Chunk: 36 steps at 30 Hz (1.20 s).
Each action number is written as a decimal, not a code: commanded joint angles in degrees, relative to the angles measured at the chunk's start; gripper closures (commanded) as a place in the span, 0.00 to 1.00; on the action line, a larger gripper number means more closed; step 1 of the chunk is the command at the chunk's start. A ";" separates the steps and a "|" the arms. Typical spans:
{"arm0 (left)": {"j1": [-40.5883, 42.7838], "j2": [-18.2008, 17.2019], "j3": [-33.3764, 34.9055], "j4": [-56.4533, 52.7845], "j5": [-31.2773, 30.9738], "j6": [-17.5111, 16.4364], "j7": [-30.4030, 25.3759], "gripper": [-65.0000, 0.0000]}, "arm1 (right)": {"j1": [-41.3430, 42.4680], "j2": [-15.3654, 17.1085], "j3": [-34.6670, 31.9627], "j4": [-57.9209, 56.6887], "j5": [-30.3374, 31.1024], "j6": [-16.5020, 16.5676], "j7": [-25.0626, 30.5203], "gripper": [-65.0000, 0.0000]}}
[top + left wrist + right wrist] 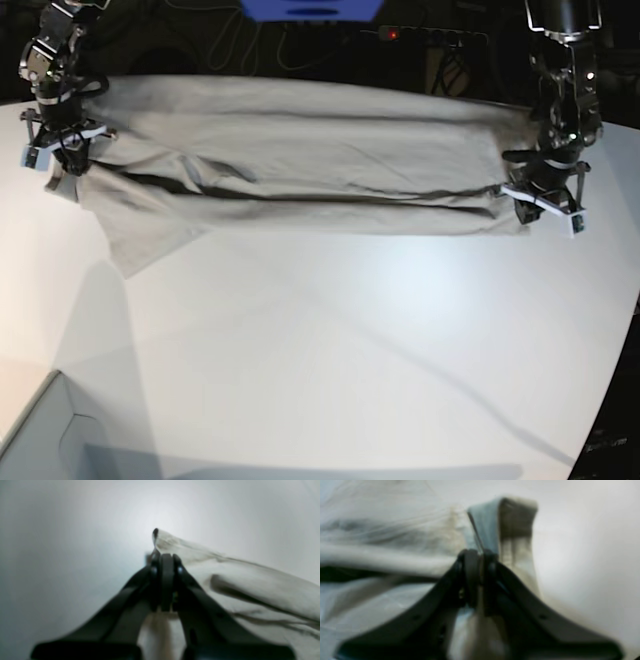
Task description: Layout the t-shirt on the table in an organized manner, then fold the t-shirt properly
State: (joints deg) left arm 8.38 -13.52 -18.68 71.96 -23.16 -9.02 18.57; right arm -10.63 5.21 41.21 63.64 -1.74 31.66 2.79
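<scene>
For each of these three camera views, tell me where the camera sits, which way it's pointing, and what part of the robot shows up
Left wrist: on the left arm, looking along the left gripper, shut on a t-shirt edge over the table.
Right wrist: on the right arm, looking along the right gripper, opening on a bunched fold of the shirt.
Base: raised in front, looking down across the table; both arms show at the shirt's two ends.
Shared: every view shows the t-shirt, and the base view shows both grippers that the wrist views see close up.
</scene>
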 commanded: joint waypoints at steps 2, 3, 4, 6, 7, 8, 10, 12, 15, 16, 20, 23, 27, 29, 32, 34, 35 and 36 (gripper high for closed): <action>-0.78 -0.77 -0.36 0.87 -0.18 -0.17 -1.29 1.00 | -0.66 0.98 0.68 2.34 0.02 0.38 0.42 0.70; -0.87 -0.77 -0.36 0.78 -0.18 -0.17 -1.29 1.00 | -1.01 0.98 0.68 3.92 0.11 0.38 0.42 0.63; -0.95 -0.77 -0.36 0.78 -0.18 -0.17 -1.29 1.00 | -1.28 0.81 0.85 6.12 0.11 0.38 0.07 0.57; -0.95 -0.77 -0.36 0.96 -0.18 -0.17 -1.29 1.00 | -2.69 0.37 2.88 10.96 0.20 0.38 0.16 0.45; -0.95 -0.77 -0.36 0.96 -0.18 -0.17 -1.29 1.00 | -2.86 -0.16 3.49 13.15 0.20 0.38 -0.02 0.41; -0.95 -0.77 -0.36 0.78 -0.18 -0.17 -1.29 1.00 | -2.86 -0.86 4.11 15.18 0.20 0.38 -0.11 0.38; -1.04 -0.77 -0.36 0.78 -0.18 -0.26 -1.29 1.00 | -2.69 -1.12 4.28 17.99 0.20 0.47 -0.11 0.33; -1.04 -0.77 -0.36 0.96 -0.18 -0.26 -1.29 1.00 | -2.42 -0.69 2.26 19.04 0.11 1.61 -0.19 0.33; -1.04 -0.77 -0.36 0.87 -0.18 -0.26 -1.29 1.00 | 0.13 0.81 -2.66 18.61 -0.24 4.25 -1.07 0.33; -1.04 -0.77 -0.36 0.87 -0.18 -0.26 -1.29 1.00 | 1.36 1.25 -4.51 18.43 -0.24 4.52 -2.92 0.33; -1.04 -0.77 -0.36 0.78 -0.18 -0.26 -1.29 1.00 | 8.83 3.62 -10.66 16.58 -1.03 4.60 -13.12 0.33; -1.04 -0.77 -0.36 0.78 -0.18 -0.26 -1.29 1.00 | 16.39 4.94 -13.47 11.13 -3.23 4.60 -20.76 0.33; -1.13 -0.77 -0.36 0.78 -0.18 -0.26 -1.29 1.00 | 24.57 6.35 -14.88 -0.30 -6.22 4.69 -24.46 0.33; -1.13 -0.77 -0.36 0.78 -0.18 -0.26 -1.29 1.00 | 27.64 7.05 -16.11 -6.19 -6.31 4.69 -24.37 0.33; -1.13 -0.77 -0.36 0.78 -0.18 -0.26 -1.29 1.00 | 30.81 9.07 -17.69 -13.75 -6.31 4.69 -24.28 0.33; -1.13 -0.77 -0.36 0.78 -0.18 -0.26 -1.29 1.00 | 32.83 9.34 -17.96 -18.05 -6.31 4.69 -23.40 0.33; -1.13 -0.77 -0.36 0.78 -0.18 -0.26 -1.29 1.00 | 33.36 9.42 -17.96 -19.72 -6.31 4.69 -22.61 0.33; -1.13 -0.77 -0.36 0.78 -0.18 -0.26 -1.29 1.00 | 33.53 9.51 -17.96 -20.96 -6.31 4.69 -21.73 0.33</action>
State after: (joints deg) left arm 7.77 -13.50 -18.72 71.88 -23.14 -9.06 18.52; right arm 21.67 14.15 23.22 41.98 -8.58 36.03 -19.86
